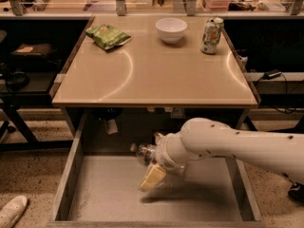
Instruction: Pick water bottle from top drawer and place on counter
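Note:
The water bottle (143,151) lies on its side at the back of the open top drawer (109,194), its cap pointing left. My gripper (155,157) reaches in from the right, low inside the drawer. It is open, with one tan finger (153,176) in front of the bottle and the other finger (158,137) behind it. The bottle's middle is hidden by my wrist. The beige counter (152,75) is above the drawer.
On the counter are a green snack bag (108,35) at the back left, a white bowl (171,30) at the back middle and a green-white can (211,35) at the back right. The drawer's side walls (66,179) flank my arm. A shoe (12,211) is on the floor at the left.

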{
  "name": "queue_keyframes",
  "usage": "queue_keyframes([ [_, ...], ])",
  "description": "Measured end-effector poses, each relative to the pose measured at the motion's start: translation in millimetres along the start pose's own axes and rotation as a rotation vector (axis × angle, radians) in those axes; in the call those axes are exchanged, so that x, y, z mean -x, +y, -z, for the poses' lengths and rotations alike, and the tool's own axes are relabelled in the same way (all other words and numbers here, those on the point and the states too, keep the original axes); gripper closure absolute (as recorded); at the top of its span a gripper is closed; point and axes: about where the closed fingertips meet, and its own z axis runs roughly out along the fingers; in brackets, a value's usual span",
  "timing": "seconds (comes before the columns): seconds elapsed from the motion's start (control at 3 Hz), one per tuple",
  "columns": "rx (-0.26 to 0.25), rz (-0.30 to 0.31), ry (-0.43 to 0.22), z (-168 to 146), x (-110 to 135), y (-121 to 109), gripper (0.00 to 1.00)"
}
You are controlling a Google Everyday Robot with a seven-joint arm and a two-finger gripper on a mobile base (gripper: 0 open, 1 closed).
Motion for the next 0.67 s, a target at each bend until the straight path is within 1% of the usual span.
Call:
queue_keyframes([
  [0.33,-0.007,-0.012,0.017,-10.4,-11.2,-12.3,0.00],
  [0.67,-0.007,-0.013,0.018,-10.9,-12.2,-12.8,0.19],
])
